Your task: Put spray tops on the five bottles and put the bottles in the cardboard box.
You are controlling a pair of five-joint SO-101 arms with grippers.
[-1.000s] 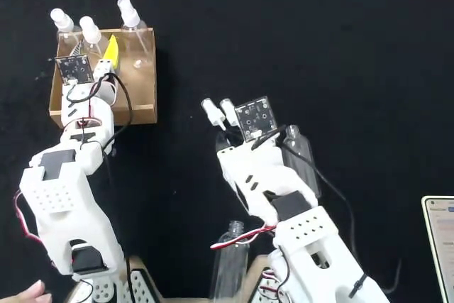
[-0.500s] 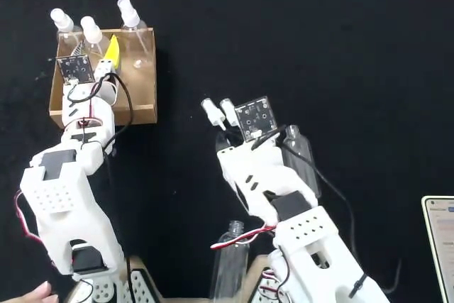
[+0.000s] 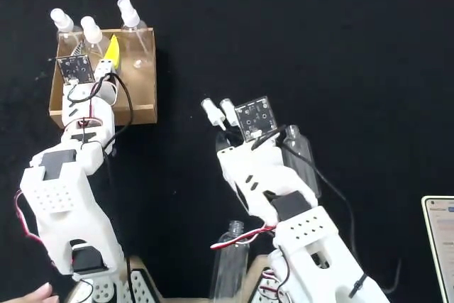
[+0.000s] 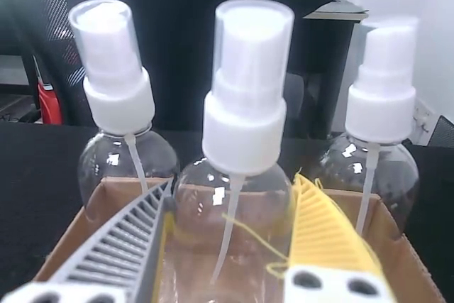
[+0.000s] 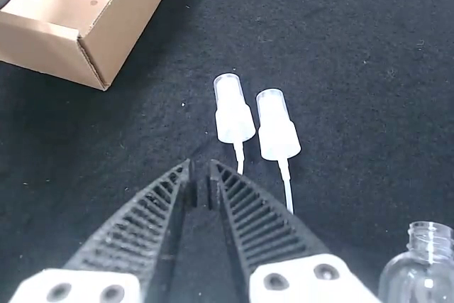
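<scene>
Left wrist view: left pincer point(image 4: 234, 188) tight around the middle bottle point(image 4: 235, 211)

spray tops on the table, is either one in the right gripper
No, both spray tops lie on the black table ahead of the right gripper.

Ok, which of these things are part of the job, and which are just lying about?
Job: cardboard box; three capped bottles standing in it; two loose spray tops; two uncapped bottles, one on either side of the right arm.
Lying about: a screen device at the high view's right edge.
</scene>
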